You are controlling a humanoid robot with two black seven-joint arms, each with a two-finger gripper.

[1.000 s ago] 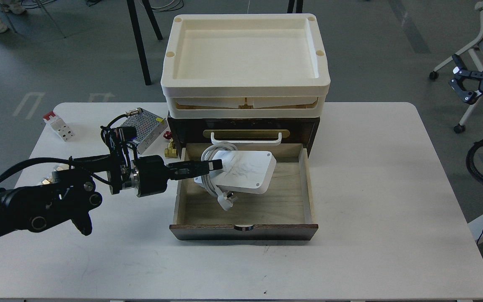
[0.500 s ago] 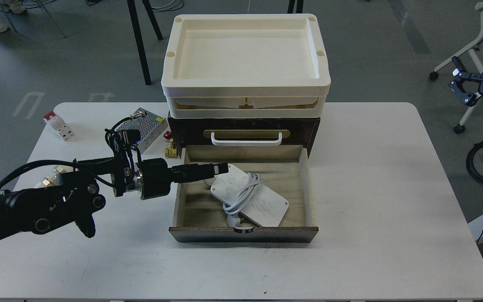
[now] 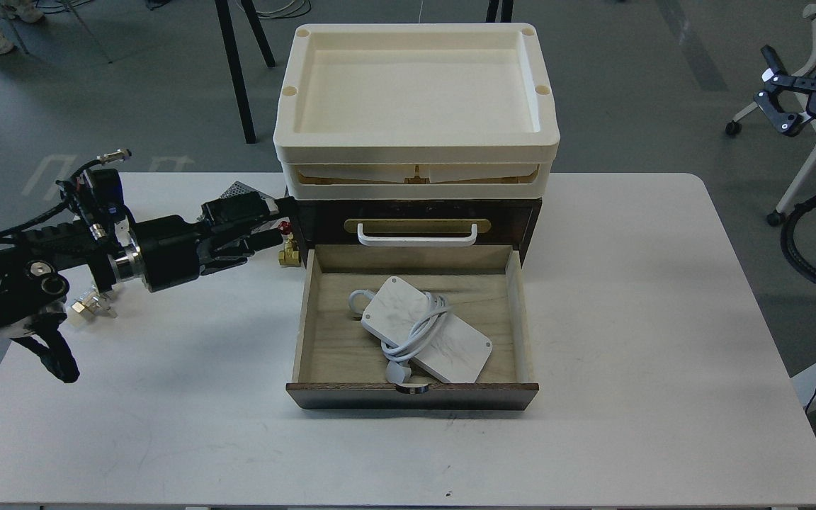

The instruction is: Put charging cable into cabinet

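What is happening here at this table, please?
A humanoid robot is putting a charging cable into a small cabinet. The cable lies flat in the open lower drawer, its white cord wrapped around the block, and nothing holds it. The left gripper is beside the cabinet's left side, above the table, holding nothing. The right gripper is off to the far right, away from the table. The drawer is not yet closed.

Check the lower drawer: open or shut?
Open: the drawer is pulled out from the cabinet, with the charging cable lying inside.
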